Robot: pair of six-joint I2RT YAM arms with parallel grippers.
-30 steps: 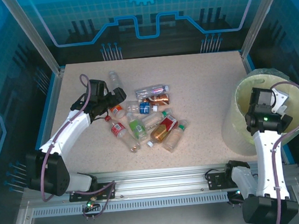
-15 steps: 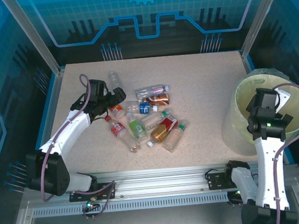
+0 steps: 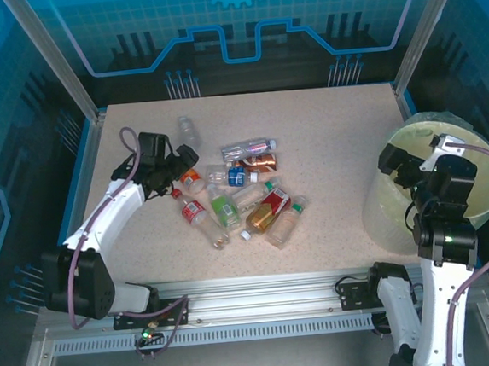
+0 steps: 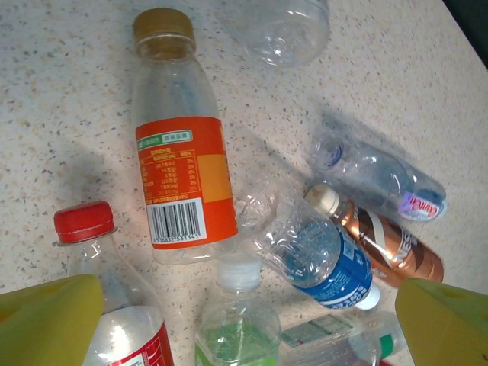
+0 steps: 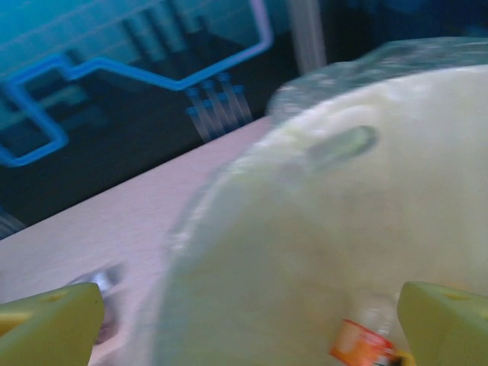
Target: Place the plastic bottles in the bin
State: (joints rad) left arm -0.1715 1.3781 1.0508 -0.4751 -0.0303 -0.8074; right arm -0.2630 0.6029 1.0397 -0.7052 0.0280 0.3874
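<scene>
**Change over the preceding 1.0 s, top external view.** The right gripper (image 3: 395, 161) has risen out of the bin (image 3: 383, 214). It was sunk inside the lined interior and now sits above the bin's opening, pointing toward the upper left of the frame. The left gripper (image 3: 181, 163) has shifted slightly toward the left. It remains at the upper-left edge of the plastic bottles (image 3: 237, 196), whose arrangement on the table (image 3: 334, 132) is unchanged.

**Left end effector.** In the left wrist view, the 2 yellow fingertips (image 4: 49, 320) occupy the lower corners of the frame. They are spread wide and hold nothing. Between and beyond them lie:
- an orange-label bottle (image 4: 183, 183) at centre left
- a red-cap bottle (image 4: 85, 223) at lower left, just beside the left-hand fingertip
- a crushed blue-label bottle (image 4: 328, 263) right of centre
- a copper-coloured bottle (image 4: 385, 248) touching the blue-label bottle

Neither fingertip touches a bottle.

**Right end effector.** In the right wrist view, its fingertips (image 5: 49, 324) likewise sit in the 2 lower corners, far apart and empty. The blurred pale wall of the bin lies beyond them.

**Task objects.** The bin stands at the right edge of the table, well apart from the pile at centre. 1 orange-labelled bottle (image 5: 366, 343) lies inside the bin, at the bottom edge of the right wrist view.
</scene>
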